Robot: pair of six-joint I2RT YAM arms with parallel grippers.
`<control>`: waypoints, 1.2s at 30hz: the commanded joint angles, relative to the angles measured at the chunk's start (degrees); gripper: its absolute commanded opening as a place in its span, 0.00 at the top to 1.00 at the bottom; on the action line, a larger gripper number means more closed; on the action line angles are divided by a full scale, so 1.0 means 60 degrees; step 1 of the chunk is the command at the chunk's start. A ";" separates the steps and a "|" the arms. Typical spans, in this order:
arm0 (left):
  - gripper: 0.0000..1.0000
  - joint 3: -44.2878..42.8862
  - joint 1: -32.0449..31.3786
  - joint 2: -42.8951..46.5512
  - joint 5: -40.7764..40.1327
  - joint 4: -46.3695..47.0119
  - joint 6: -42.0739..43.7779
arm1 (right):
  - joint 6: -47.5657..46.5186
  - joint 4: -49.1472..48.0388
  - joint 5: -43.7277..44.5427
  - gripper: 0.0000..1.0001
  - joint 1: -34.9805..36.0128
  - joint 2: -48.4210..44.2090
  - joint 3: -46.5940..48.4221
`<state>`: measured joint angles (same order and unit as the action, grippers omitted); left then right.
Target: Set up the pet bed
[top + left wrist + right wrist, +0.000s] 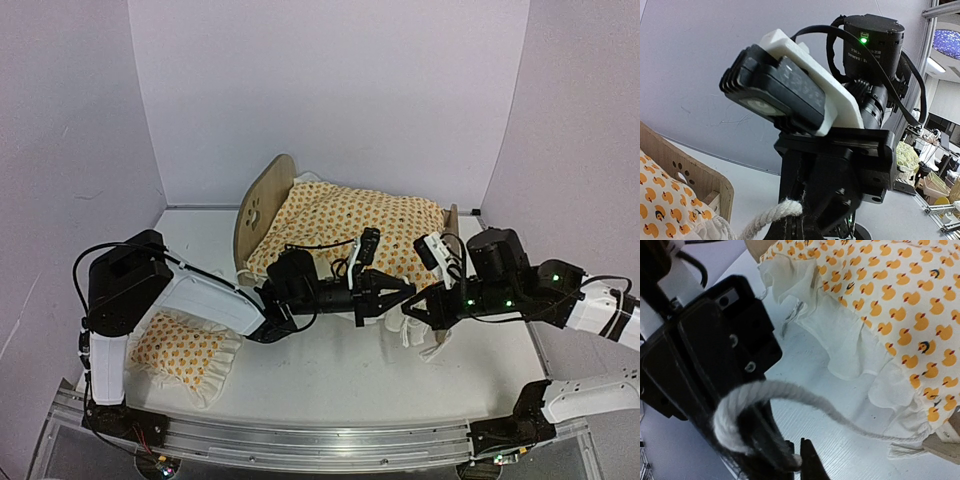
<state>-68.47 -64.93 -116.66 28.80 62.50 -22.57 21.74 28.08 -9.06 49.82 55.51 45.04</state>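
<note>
The pet bed [262, 205] stands at the back, a light wooden frame with a rounded headboard and a low footboard [945, 447]. A duck-print ruffled blanket [350, 225] covers it and hides the mattress. A white rope [805, 397] runs from the footboard and loops round the shut fingers of my left gripper [398, 290]. My right gripper [801, 460] meets it head-on in front of the bed and pinches the rope's end between nearly closed jaws. In the left wrist view the rope [770, 215] reaches my left gripper [790, 227] from the lower left.
A small matching ruffled pillow [180, 350] lies at the near left beside the left arm's base. The blanket's white ruffle [850, 340] hangs onto the table below the grippers. The right arm's wrist and camera [790, 95] fill the left wrist view. White walls close in three sides.
</note>
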 commanded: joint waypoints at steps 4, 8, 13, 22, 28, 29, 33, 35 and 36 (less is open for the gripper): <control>0.55 0.0824 0.0105 0.1031 -0.1272 0.0366 0.0803 | -0.0477 0.1830 0.5014 1.00 -0.0518 0.0879 0.1886; 0.49 0.1488 0.0084 0.1208 -0.1553 0.0339 0.1528 | -0.1794 0.0714 0.5181 1.00 -0.1264 0.1495 0.1872; 0.48 0.1903 0.0055 0.1302 -0.1598 0.0211 0.1752 | -0.3219 -0.0085 0.5564 1.00 -0.2130 0.2196 0.2027; 0.47 0.2246 0.0026 0.1373 -0.1657 -0.0025 0.2151 | -0.3976 -0.1140 0.4814 1.00 -0.2902 0.2610 0.1166; 0.45 0.0478 0.0018 -0.0182 -0.1321 -0.1421 0.1357 | -0.2782 -0.1293 0.4169 1.00 -0.2929 0.2680 0.0557; 0.45 0.0192 0.0013 -0.0524 -0.1446 -0.1521 0.1168 | -0.2619 -0.1295 0.4250 1.00 -0.2946 0.2666 0.0492; 0.46 -0.0687 -0.0002 -0.1644 -0.2102 -0.2186 0.0923 | -0.2251 -0.1283 0.4488 1.00 -0.3025 0.2454 0.0327; 0.47 -0.1046 -0.0011 -0.1973 -0.2273 -0.2610 0.0848 | -0.2231 -0.1231 0.4460 1.00 -0.3072 0.2404 0.0327; 0.48 -0.1129 -0.0033 -0.2062 -0.2448 -0.2706 0.0846 | -0.2180 -0.1175 0.4466 1.00 -0.3081 0.2385 0.0336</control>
<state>-71.57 -64.73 -126.72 17.47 50.83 -15.81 5.93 23.44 17.52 32.01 72.31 47.07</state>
